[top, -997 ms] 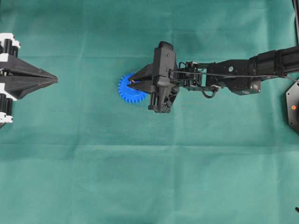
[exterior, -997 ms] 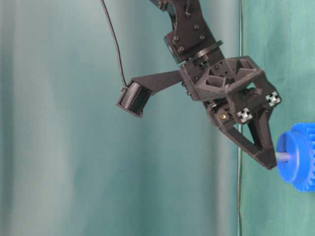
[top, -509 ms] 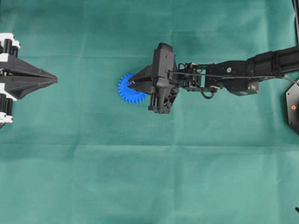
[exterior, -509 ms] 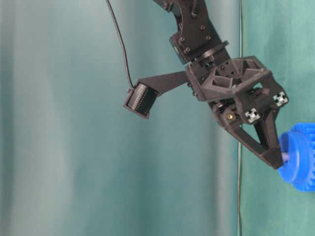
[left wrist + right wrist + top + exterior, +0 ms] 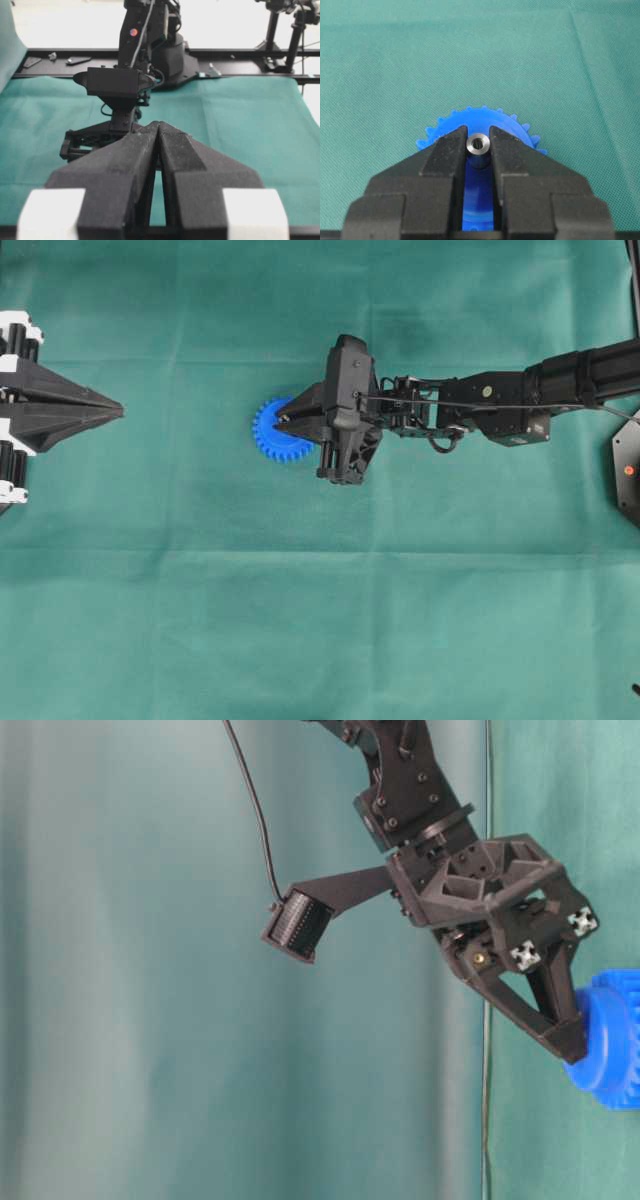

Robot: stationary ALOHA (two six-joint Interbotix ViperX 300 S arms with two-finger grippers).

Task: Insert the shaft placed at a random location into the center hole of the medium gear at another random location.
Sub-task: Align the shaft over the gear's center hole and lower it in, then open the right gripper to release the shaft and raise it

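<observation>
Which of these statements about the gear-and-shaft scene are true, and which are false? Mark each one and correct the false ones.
1. The right tool is shut on the shaft. True.
2. The medium gear is red. False: it is bright blue.
3. The right tool's tip is over the gear, seen from overhead. True.
4. The left tool is holding the gear. False: it sits shut and empty at the left edge of the overhead view, far from the gear.
5. The gear stands on a bare wooden table. False: it lies flat on a green cloth.
</observation>
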